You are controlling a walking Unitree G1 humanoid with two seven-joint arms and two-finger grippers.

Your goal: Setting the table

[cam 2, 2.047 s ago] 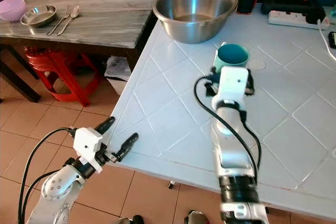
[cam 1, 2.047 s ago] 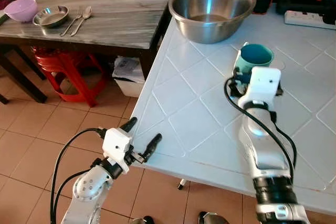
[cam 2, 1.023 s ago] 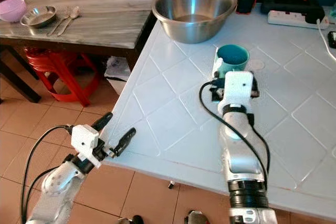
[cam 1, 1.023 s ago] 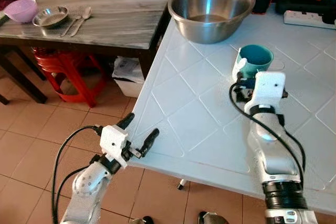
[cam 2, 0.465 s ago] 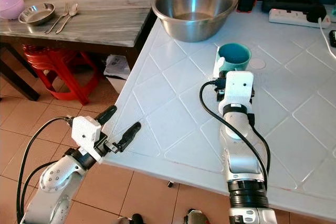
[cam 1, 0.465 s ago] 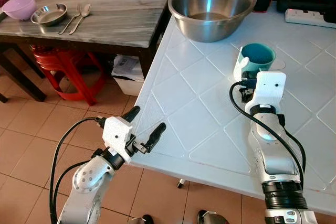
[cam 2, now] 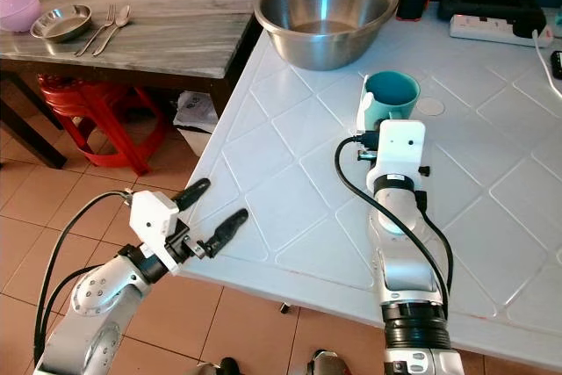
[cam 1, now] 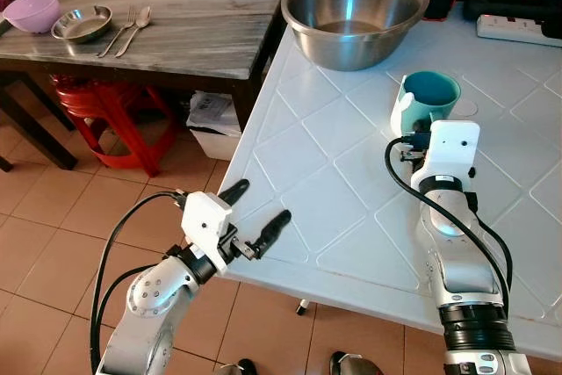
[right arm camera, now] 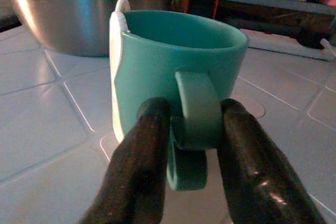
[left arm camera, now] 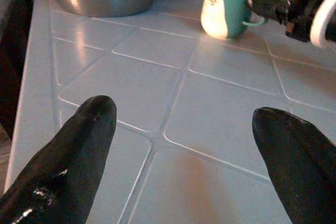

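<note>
Head views, worktop: white tiled counter point(cam 1: 351, 208) with a teal cup point(cam 1: 428, 98) standing upright near its far side, just in front of a steel mixing bowl point(cam 1: 354, 13).
Head views, right arm: right gripper point(cam 1: 420, 136) reaches to the cup's near side, at the handle.
Head views, left arm: left gripper point(cam 1: 261, 212) hovers at the counter's near corner, fingers spread, holding nothing.
Head views, dining table: dark table point(cam 1: 176, 32) to the left, well apart from the cup, carrying a pink bowl point(cam 1: 31, 12), a small steel dish point(cam 1: 82, 24), and a fork and spoon point(cam 1: 129, 31).
Left wrist view: both fingertips point(left arm camera: 89, 124) wide apart over bare tile; cup and right gripper ahead across the counter.
Right wrist view: the two fingers point(right arm camera: 142, 150) are clamped on the cup's handle point(right arm camera: 193, 124), one either side; cup base rests on the tile.
Step in hand, judged: grasp of the cup secured, lift not yet begun.
Next move, judged: raise the cup level, clear the steel bowl, and carry it to the dining table; a handle-only grip risks the cup swinging.
</note>
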